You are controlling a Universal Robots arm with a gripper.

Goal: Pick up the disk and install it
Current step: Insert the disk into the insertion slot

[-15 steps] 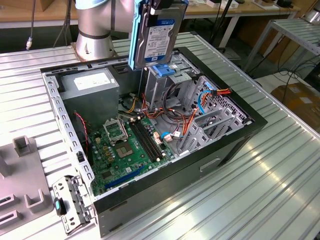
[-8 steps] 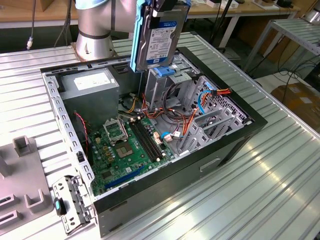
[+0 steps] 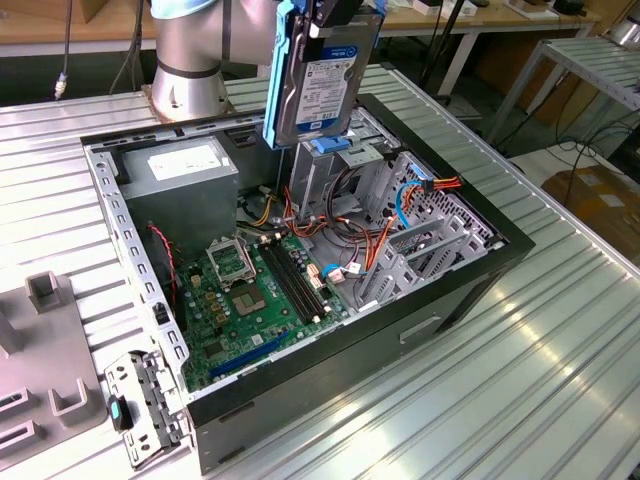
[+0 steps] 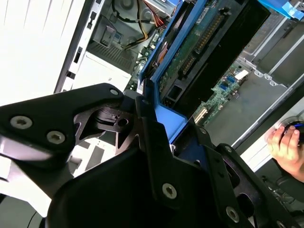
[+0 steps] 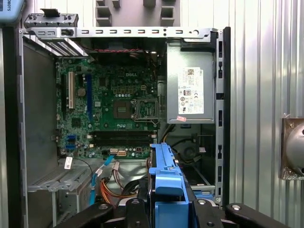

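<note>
Disk (image 3: 322, 85): likely stiff, hefty, shock-fragile; pinched at blue rails (image 3: 272, 85) by gripper (image 5: 168, 213), upright over case (image 3: 480, 290).

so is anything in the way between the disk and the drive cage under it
Nothing visible. The gripper holds the disk upright right over the blue-topped drive cage, and nothing lies between them in the exterior view. The orange cables sit beside the cage, not over it.

Ribbed metal table (image 3: 545, 345), wooden workbenches (image 3: 60, 28) behind
</note>
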